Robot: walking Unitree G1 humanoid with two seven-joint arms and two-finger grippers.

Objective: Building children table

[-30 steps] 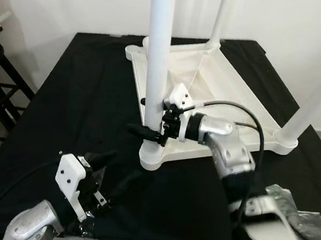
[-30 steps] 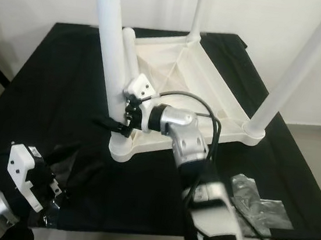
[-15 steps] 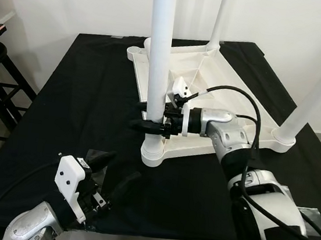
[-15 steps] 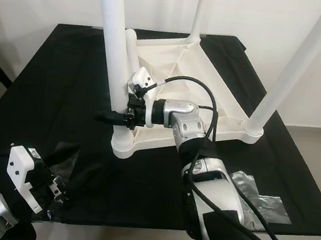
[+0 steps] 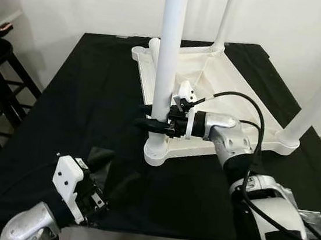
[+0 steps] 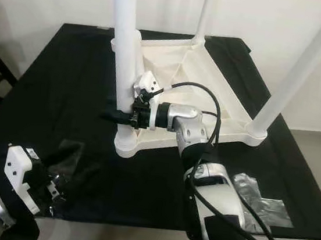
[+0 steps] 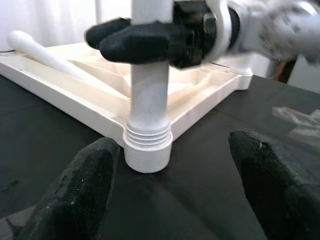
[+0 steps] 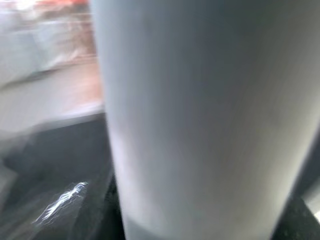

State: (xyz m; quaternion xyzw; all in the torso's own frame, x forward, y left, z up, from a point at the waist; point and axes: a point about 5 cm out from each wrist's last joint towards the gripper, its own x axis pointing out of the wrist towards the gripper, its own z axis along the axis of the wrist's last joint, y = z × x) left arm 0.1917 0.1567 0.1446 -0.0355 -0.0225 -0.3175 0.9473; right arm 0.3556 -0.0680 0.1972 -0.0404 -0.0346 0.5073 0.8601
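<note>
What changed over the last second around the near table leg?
The right gripper straightened from a tilted reach to level, staying clamped low on the near white leg. The camera shifted too. The left gripper stayed open over the black cloth; the upturned tabletop kept its place.

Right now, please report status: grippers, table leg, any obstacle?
Right gripper clamped on near table leg, upright in socket. Left gripper open, low, idle. Plastic bag lies aside.

Head views are bright and evenly lit, pretty sharp, with only soft shadows on the black cloth-covered table (image 5: 77,86). A little glare sits on the crinkly clear plastic bag (image 6: 259,196) beside that table's near edge. The right wrist view is badly smeared: the white plastic table leg (image 8: 200,115) is just a grey blur.
</note>
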